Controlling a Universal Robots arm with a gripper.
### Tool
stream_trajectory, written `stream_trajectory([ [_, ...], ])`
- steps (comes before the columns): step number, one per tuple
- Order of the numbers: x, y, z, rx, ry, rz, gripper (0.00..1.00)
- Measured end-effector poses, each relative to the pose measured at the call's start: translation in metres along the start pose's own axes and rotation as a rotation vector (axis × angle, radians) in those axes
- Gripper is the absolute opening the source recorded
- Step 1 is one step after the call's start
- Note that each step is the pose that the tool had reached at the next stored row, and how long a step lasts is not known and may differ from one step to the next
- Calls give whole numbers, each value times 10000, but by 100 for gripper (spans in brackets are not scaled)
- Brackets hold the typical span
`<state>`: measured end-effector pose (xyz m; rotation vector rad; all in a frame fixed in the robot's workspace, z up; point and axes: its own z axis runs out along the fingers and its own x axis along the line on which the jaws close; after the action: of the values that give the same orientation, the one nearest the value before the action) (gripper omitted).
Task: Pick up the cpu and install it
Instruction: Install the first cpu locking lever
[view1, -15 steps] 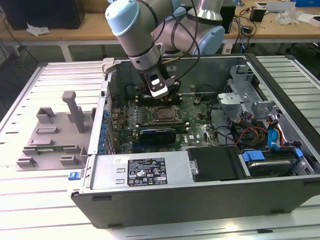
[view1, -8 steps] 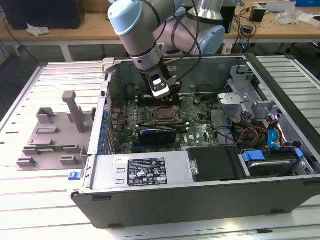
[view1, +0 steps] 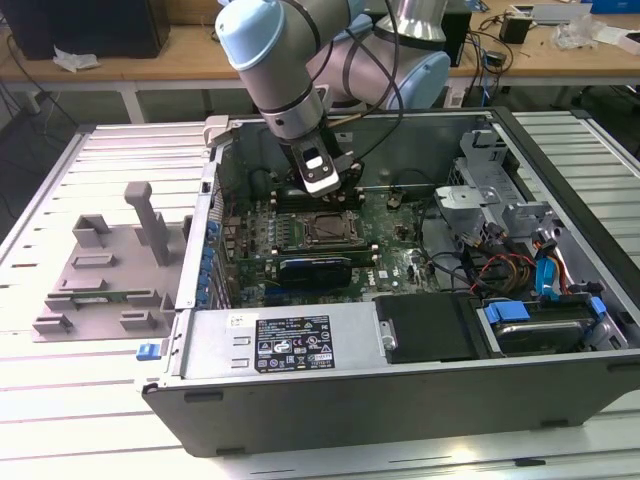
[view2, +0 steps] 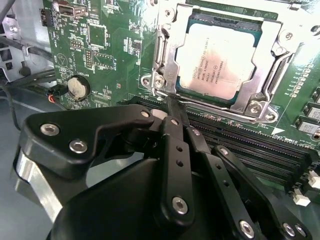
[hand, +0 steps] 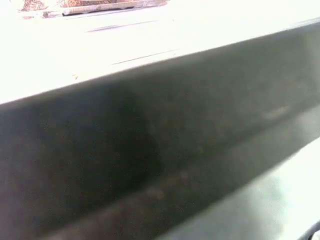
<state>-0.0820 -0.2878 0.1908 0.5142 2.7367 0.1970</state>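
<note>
The cpu (view2: 220, 55), a flat square chip with a silver-grey top, lies inside the metal-framed socket (view2: 167, 60) on the green motherboard (view2: 110, 45). In the exterior view the cpu (view1: 328, 230) sits in the middle of the open computer case (view1: 400, 400). My gripper (view2: 172, 102) is shut with nothing between its fingers. Its black tip is at the edge of the socket frame, beside the cpu. In the exterior view the gripper (view1: 325, 190) hangs just behind the socket.
A long black expansion card (view1: 315, 268) lies in front of the socket. Memory slots (view2: 250, 145) run beside it. A power supply (view1: 290, 340), drive cage (view1: 540, 330) and cables (view1: 500, 270) crowd the case. A grey fixture (view1: 110, 270) stands at the exterior view's left.
</note>
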Motion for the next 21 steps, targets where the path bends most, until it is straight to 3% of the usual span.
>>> stream_trajectory([
  [10,-11,-14,-1,33,55,19,11],
  [11,-14,-13,1,50,99,20,11],
  [13,-24,-10,6,138,306,37,11],
  [14,-32,-7,10,201,457,48,11],
  [15,-37,-5,11,234,542,53,11],
  [21,-44,-3,15,226,609,70,11],
])
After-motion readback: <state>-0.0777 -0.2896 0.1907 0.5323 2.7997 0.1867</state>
